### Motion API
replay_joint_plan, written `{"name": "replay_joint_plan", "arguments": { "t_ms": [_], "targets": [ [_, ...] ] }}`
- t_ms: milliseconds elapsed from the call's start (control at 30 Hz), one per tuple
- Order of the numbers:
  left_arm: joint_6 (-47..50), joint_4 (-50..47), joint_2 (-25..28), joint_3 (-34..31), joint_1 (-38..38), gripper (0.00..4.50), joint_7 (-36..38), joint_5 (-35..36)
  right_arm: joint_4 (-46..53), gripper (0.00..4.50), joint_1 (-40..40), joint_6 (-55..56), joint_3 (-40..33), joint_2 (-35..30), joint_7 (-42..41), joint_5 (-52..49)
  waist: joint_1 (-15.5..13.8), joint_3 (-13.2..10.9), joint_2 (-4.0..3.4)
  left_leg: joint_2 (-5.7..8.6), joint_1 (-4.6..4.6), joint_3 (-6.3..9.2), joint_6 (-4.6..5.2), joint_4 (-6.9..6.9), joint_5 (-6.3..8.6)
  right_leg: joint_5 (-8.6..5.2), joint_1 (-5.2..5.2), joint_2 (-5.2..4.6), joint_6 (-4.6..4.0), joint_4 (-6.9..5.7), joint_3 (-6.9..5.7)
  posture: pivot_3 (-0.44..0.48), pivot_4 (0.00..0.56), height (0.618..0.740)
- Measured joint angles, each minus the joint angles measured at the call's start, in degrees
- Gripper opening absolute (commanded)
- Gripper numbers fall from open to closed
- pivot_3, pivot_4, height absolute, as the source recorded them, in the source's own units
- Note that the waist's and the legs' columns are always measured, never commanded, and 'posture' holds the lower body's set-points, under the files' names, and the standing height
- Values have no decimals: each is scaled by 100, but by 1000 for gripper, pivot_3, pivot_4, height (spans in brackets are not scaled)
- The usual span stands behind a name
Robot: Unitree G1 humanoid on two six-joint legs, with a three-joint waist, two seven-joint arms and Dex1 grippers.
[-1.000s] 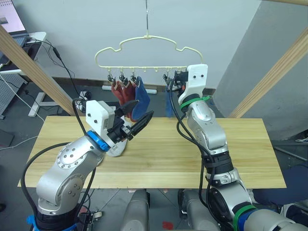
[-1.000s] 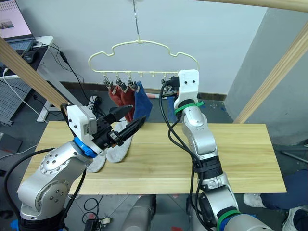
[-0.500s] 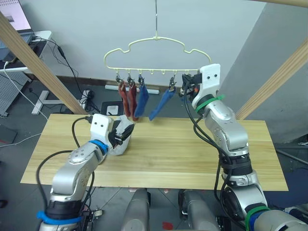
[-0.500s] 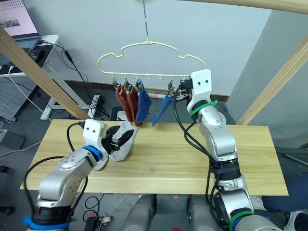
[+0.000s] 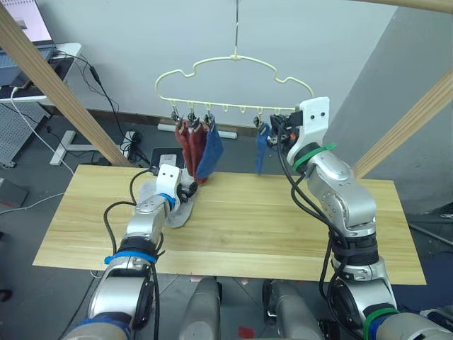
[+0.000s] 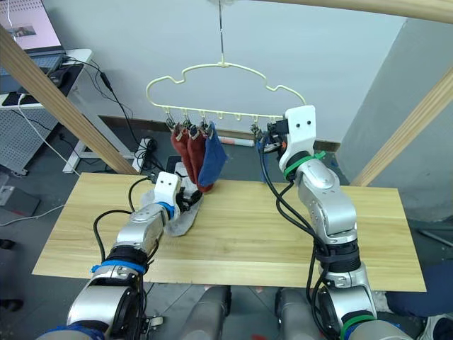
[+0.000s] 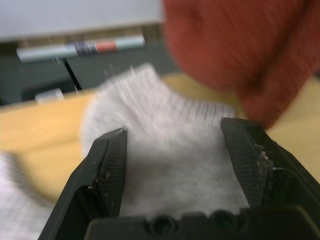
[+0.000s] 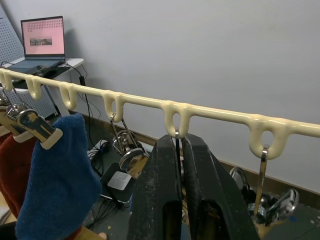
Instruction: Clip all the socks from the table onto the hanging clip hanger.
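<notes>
My left pincer (image 7: 172,165) was spread around a grey sock (image 7: 165,150), centre-left of the surface (image 5: 283,227); my right pincer (image 8: 181,150) was clenched on a hanger clip (image 8: 176,145).

Grey sock (image 7: 175,155) — soft ribbed knit; clip hanger (image 8: 210,111) — glossy cream coating, shiny metal clips.

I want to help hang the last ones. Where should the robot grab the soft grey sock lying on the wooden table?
Best grip the soft light grey sock at its ribbed cuff, coming from above. It lies flat on the light wooden table, and the left tool straddles it, fingers open.
</notes>
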State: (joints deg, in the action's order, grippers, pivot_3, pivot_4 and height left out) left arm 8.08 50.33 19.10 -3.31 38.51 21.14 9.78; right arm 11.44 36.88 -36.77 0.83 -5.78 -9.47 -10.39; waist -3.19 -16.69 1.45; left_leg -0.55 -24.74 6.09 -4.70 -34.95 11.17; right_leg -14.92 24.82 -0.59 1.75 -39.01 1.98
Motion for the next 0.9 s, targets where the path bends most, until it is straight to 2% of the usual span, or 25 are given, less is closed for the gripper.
{"name": "replay_joint_plan", "arguments": {
  "t_ms": [100, 200, 333, 533, 733, 900],
  "targets": [
    [26, 211, 27, 8, 122, 3291, 72, -110, 13, 13, -1, -31, -2, -24, 5, 5, 16, 0, 0, 1, 19, 0, 0, 0, 0, 0, -23, 0, 1, 0, 1, 182, 294, 740],
    [59, 169, 70, 41, 53, 2761, 128, -213, 23, 0, -13, -68, -6, -41, 43, 7, 33, 1, -1, 1, 56, 1, 1, 3, 0, -13, -64, 0, 21, 8, 0, 182, 292, 740],
    [57, -274, 169, 165, -333, 1701, 360, -379, 29, 0, -19, -87, -25, -67, 64, 6, 38, 4, -6, -1, 80, 0, 0, 6, 0, -16, -81, -2, 26, 5, 4, 190, 292, 740],
    [81, -1650, 211, 644, -1274, 24, 657, -727, -38, 0, 14, -85, -39, -266, -51, 0, 13, 8, -9, 2, 83, -2, 1, 5, 0, -17, -87, -15, 26, 7, 7, 193, 298, 740],
    [390, -3041, 74, 972, -2178, 6, 905, -738, -232, 0, 163, -80, -108, -543, -329, -74, 1, 7, -9, -1, 80, -4, 5, 6, -1, -19, -89, -28, 28, 13, 5, 194, 305, 740],
    [686, -4089, -296, 1002, -2696, 6, 1386, -119, -401, 0, 547, -829, -608, -606, -507, -684, -4, 0, -9, -8, 48, 2, 12, 4, -7, -20, -75, -37, 25, 15, 0, 194, 305, 740]
  ]
}}
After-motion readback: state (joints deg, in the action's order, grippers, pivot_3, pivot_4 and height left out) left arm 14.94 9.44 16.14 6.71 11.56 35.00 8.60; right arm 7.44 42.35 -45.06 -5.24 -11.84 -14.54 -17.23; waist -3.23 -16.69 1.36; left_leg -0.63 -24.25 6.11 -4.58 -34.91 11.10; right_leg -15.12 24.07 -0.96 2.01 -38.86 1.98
